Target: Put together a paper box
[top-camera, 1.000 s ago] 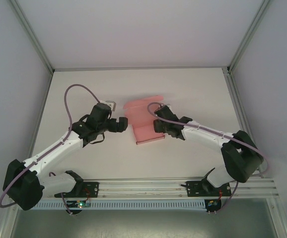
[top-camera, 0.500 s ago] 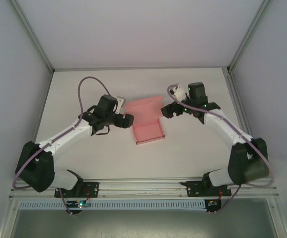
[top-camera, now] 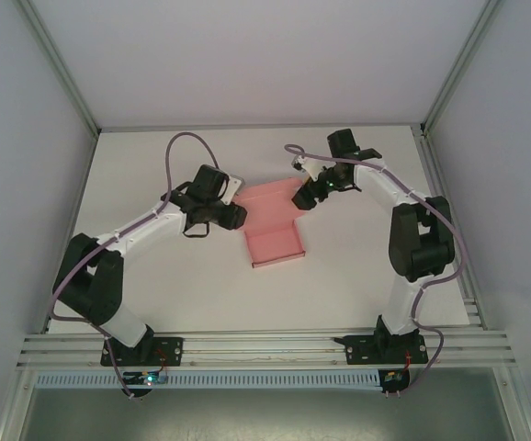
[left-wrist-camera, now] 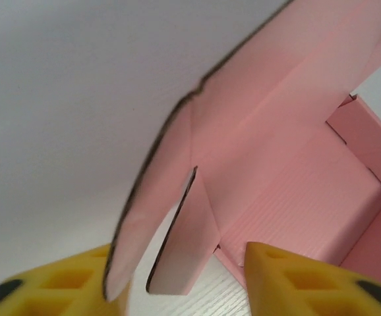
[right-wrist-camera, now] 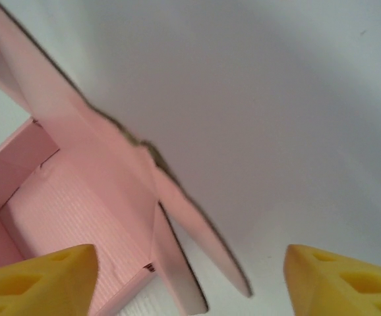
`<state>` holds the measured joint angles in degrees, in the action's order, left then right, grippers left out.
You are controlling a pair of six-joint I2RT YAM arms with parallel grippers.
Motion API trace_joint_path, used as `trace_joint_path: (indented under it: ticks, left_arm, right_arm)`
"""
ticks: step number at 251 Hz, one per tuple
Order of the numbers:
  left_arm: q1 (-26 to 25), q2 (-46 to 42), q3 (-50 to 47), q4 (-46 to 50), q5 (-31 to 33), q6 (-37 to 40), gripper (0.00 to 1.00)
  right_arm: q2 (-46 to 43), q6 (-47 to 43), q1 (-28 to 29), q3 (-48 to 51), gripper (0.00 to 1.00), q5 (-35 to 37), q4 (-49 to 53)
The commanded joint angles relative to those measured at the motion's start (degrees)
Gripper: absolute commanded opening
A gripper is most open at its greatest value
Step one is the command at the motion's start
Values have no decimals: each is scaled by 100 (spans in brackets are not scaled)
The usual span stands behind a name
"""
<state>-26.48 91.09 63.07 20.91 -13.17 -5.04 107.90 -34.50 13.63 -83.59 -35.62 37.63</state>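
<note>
The pink paper box (top-camera: 276, 241) sits mid-table as a shallow tray, its lid panel (top-camera: 267, 197) leaning open at the back. My left gripper (top-camera: 237, 217) is at the lid's left end. It is open in the left wrist view (left-wrist-camera: 184, 293), with the lid's side flap (left-wrist-camera: 180, 247) and rounded tab (left-wrist-camera: 147, 210) between the yellow fingers (left-wrist-camera: 302, 280). My right gripper (top-camera: 303, 195) is at the lid's right end. It is also open (right-wrist-camera: 190, 283), with the right flap (right-wrist-camera: 174, 263) and tab (right-wrist-camera: 204, 227) between its fingers (right-wrist-camera: 339, 280).
White table (top-camera: 155, 165) inside a frame with grey walls on three sides. An aluminium rail (top-camera: 265, 344) runs along the near edge by the arm bases. Both arms reach far back, and their cables (top-camera: 178, 147) loop above them.
Both arms swung toward the back of the table. The right gripper left the tray's right side for the lid's right end. The left gripper moved down to the lid's left end.
</note>
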Motion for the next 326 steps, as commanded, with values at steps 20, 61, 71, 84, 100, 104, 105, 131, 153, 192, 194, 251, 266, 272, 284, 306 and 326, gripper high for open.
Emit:
trace_joint_path:
  ticks: [20, 61, 71, 84, 100, 104, 105, 131, 153, 192, 194, 251, 266, 272, 284, 306, 326]
  left_arm:
    - [51, 119, 312, 252, -113, 117, 21]
    - [18, 93, 382, 330, -6, 115, 2]
    - [7, 77, 419, 370, 44, 75, 0]
    - [-20, 38, 434, 390, 172, 22, 0]
    - [-79, -20, 457, 354, 433, -129, 0]
    - [-97, -28, 480, 359, 516, -187, 0]
    - [-96, -29, 483, 365, 530, -202, 0]
    - [-337, -40, 670, 455, 1149, -620, 0]
    - [-581, -12, 799, 449, 1685, -1082, 0]
    - [-1032, 5, 597, -134, 2617, -1888, 0]
    - [-1052, 5, 583, -156, 2659, -1938, 0]
    - [-1157, 12, -7, -1187, 2478, -2995, 0]
    - [-1165, 40, -59, -1259, 2539, -3152, 0]
    - [-1160, 45, -72, -1276, 2525, -3160, 0]
    - [-1171, 73, -93, -1240, 2521, -3209, 0]
    - [-1175, 93, -229, -1358, 2458, -3327, 0]
    - [-1183, 111, -341, -1513, 2277, -3372, 0]
  right_arm:
    - [272, -208, 157, -272, 33, -153, 500]
    - [41, 183, 199, -52, 10, 110, 284]
    - [-50, 293, 229, 18, 4, 242, 218]
    - [-220, 470, 292, 141, 2, 417, 91]
    - [-474, 722, 383, 355, 0, 662, -174]
    - [-546, 814, 399, 418, 0, 753, -274]
    - [-566, 844, 410, 433, 0, 782, -300]
    - [-1039, 1790, 667, 887, 0, 1543, -1088]
    - [-1418, 2965, 982, 1326, 0, 2317, -1822]
    - [-1945, 4843, 1722, 2448, 0, 4287, -3374]
    - [-1960, 4939, 1755, 2487, 0, 4387, -3435]
    - [-2078, 6413, 2522, 3277, 0, 5650, -5029]
    - [-2045, 6614, 2656, 3305, 0, 5899, -5074]
    - [-2043, 6635, 2719, 3319, 0, 6016, -5102]
    - [-2044, 6668, 2830, 3347, 0, 6212, -5137]
    - [-2019, 6780, 2987, 3431, 0, 6374, -5292]
    - [-1983, 6796, 3231, 3573, 0, 6815, -5605]
